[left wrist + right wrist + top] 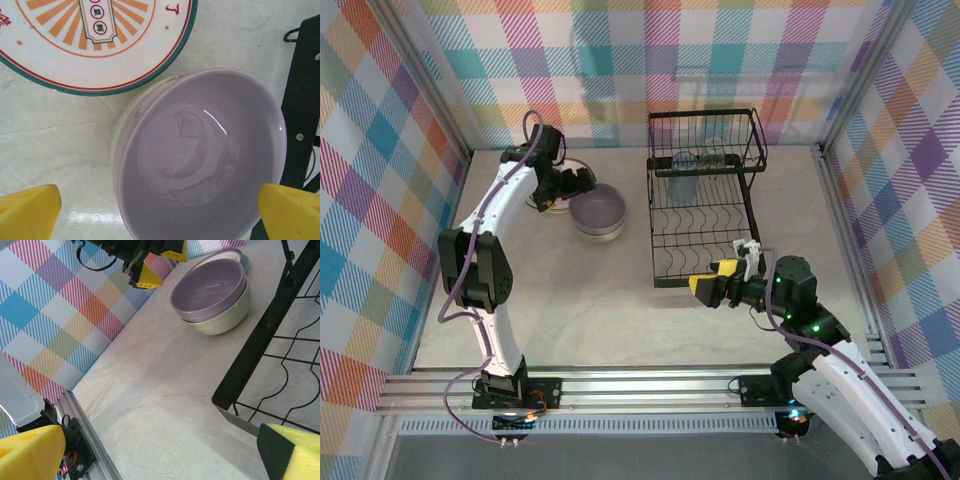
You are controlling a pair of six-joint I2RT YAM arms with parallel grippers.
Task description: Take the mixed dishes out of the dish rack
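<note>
The lavender bowl (200, 155) is seen nested in the pale green bowl (225, 320) on the tabletop (620, 320), left of the dish rack (653, 215). The sunburst plate (75, 50) lies farther left of the rack. The left end effector (160, 212) is held released above the lavender bowl. The right end effector (160, 450) is spread wide and empty at the rack's near corner. A glass tumbler (685, 165) is seen in the rack's upper basket.

Bright even light, soft shadows, small glints inside lavender bowl (200, 150), wrist views slightly soft

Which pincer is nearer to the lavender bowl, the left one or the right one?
Left. The left pincer hangs just above the lavender bowl; the right pincer is far off, at the dish rack's near corner.
</note>
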